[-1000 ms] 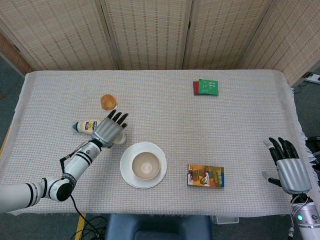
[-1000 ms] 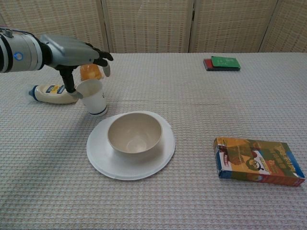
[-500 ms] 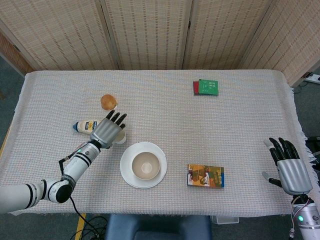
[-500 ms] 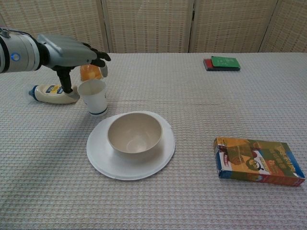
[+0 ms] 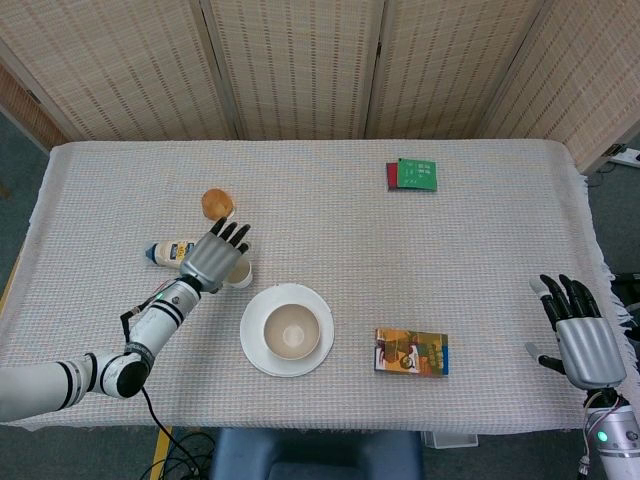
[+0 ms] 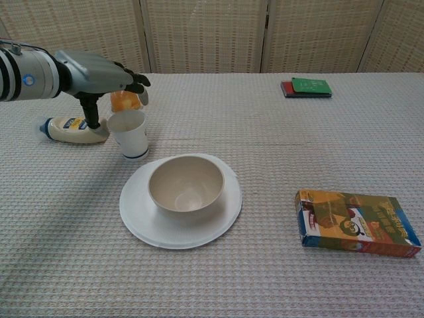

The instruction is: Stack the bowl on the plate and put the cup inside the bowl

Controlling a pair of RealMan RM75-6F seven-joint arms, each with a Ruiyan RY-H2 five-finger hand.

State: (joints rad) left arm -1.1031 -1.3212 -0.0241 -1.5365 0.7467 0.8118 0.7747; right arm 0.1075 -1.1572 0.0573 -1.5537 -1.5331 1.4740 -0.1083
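White paper makes the cup [image 6: 129, 134] light and easy to tip; it stands upright on the tablecloth [image 6: 265, 132], just beside the far-left rim of the plate [image 6: 136, 215], with the bowl [image 6: 185, 185] already seated on that plate; your left hand [image 6: 99, 71] hovers over the cup with its fingers [image 6: 136, 81] spread above the rim and the thumb reaching down just beside the cup's left wall; it holds nothing, and whether the thumb touches the wall you cannot tell from either view. The risk lies in a lopsided close: if the thumb pushes before the fingers come down on the far side, the cup may topple toward the plate or slide into the mayonnaise bottle [image 6: 71, 128] lying just to its left; a hard squeeze could also crumple the thin wall; the orange object [image 5: 217, 204] behind leaves little room for the fingertips. Your right hand [image 5: 583, 340] rests well apart at the table's near right edge, fingers extended and empty.
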